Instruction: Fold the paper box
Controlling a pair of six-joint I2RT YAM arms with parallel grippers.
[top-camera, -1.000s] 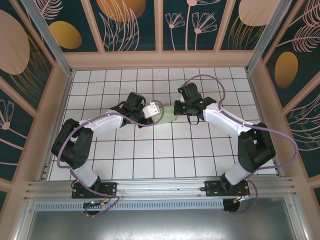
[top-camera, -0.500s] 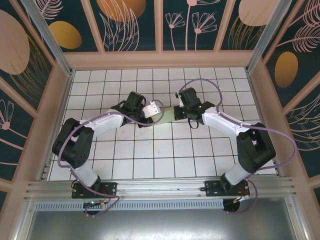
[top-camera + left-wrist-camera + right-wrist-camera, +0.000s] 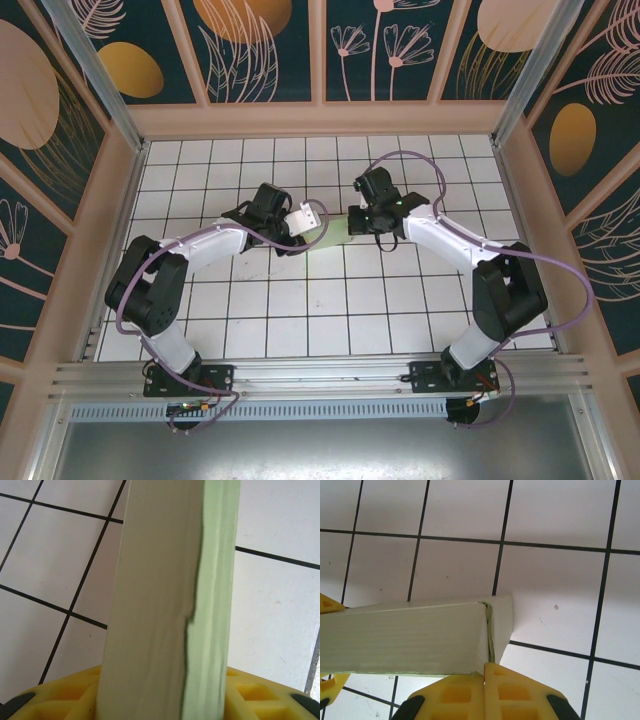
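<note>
The paper box point(image 3: 337, 228) is a pale green flat box held just above the tiles between my two grippers. In the left wrist view the paper box point(image 3: 160, 580) runs up the middle. My left gripper point(image 3: 162, 682) has its yellow fingers point(image 3: 60, 695) spread to either side of it, and contact cannot be made out. In the right wrist view the box point(image 3: 405, 635) lies across the frame, with its end flap point(image 3: 501, 622) slightly ajar. My right gripper point(image 3: 485, 665) is shut, its tips pressed together against the box's lower edge at that flap. Seen from above, the left gripper point(image 3: 310, 218) and right gripper point(image 3: 358, 215) face each other.
The white tiled table point(image 3: 300, 300) has wooden walls point(image 3: 320, 118) at the back and sides, and a metal rail point(image 3: 320, 375) runs along the near edge. Purple cables point(image 3: 430, 165) loop off both arms.
The right gripper has edged slightly left toward the box's end. The left arm and the box have stayed where they were.
</note>
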